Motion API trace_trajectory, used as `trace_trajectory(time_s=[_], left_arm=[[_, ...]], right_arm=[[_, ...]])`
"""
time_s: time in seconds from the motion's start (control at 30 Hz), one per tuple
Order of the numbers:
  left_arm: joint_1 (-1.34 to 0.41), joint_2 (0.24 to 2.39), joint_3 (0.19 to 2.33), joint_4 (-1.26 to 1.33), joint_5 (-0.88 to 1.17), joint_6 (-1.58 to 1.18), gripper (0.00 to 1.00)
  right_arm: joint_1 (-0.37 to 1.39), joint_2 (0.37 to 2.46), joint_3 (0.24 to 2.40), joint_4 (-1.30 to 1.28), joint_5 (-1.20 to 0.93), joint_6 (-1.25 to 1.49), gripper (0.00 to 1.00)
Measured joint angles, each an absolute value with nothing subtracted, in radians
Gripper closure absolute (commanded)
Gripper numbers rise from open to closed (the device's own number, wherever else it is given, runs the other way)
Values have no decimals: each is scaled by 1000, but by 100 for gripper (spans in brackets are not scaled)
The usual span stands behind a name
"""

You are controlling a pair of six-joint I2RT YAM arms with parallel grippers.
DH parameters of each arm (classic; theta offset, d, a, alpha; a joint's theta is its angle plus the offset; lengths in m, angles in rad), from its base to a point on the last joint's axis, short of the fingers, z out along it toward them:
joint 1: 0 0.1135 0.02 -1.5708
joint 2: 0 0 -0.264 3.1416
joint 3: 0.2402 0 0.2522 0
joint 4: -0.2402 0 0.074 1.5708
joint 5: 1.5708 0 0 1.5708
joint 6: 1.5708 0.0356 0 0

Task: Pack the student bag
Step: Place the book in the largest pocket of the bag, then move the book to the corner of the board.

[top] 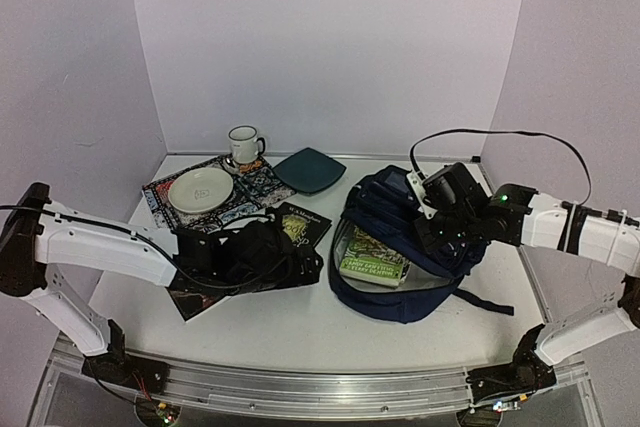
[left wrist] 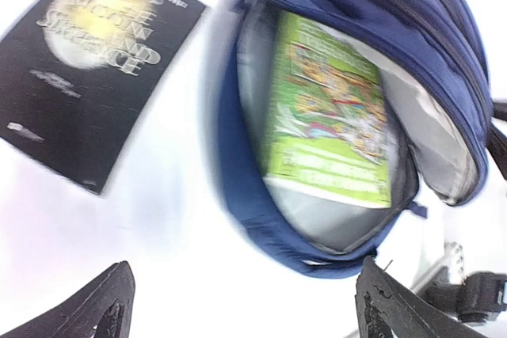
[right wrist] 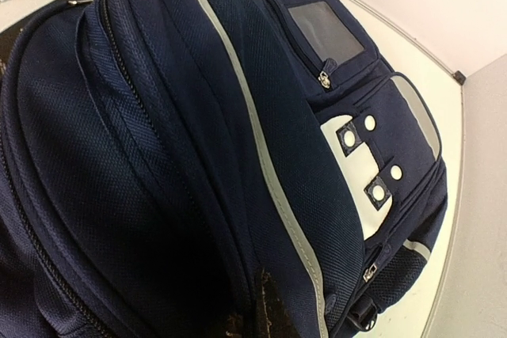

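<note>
Bag is laid open centre-right on the surface, with a green book inside. Right jaws are clenched, apparently on the flap, so the mouth is held wide. Left jaws are released and empty, near the black book. It is best gripped by a free edge and slid in flat.

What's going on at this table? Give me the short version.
Two robot arms are packing the student bag. The right pincer is shut on the bag's upper flap and holds the main compartment open. A green book already lies inside. The left pincer is open and empty, near a black book that lies on the table to the left of the bag.
</note>
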State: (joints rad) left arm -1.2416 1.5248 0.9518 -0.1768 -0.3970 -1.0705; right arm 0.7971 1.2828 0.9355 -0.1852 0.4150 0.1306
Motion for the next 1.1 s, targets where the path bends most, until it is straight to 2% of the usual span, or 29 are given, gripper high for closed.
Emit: trace_trajectory(time_s=[0.13, 0.37, 0.57, 0.67, 0.83, 1.1], left_arm=[[-1131, 1469, 910, -253, -386, -1060, 3], [-882, 1391, 826, -372, -362, -1009, 2], [-672, 1386, 794, -411, -323, -923, 1], [-617, 1430, 796, -414, -310, -882, 1], [-579, 1569, 812, -421, -266, -826, 3], [-605, 1645, 851, -420, -231, -764, 5]], right_arm=[[793, 1278, 907, -177, 427, 126, 91], [770, 1250, 880, -184, 449, 155, 65], [760, 1242, 876, -196, 422, 173, 34], [758, 1228, 876, -199, 392, 175, 23], [758, 1188, 877, -202, 337, 176, 16], [758, 1194, 903, -221, 199, 169, 14]])
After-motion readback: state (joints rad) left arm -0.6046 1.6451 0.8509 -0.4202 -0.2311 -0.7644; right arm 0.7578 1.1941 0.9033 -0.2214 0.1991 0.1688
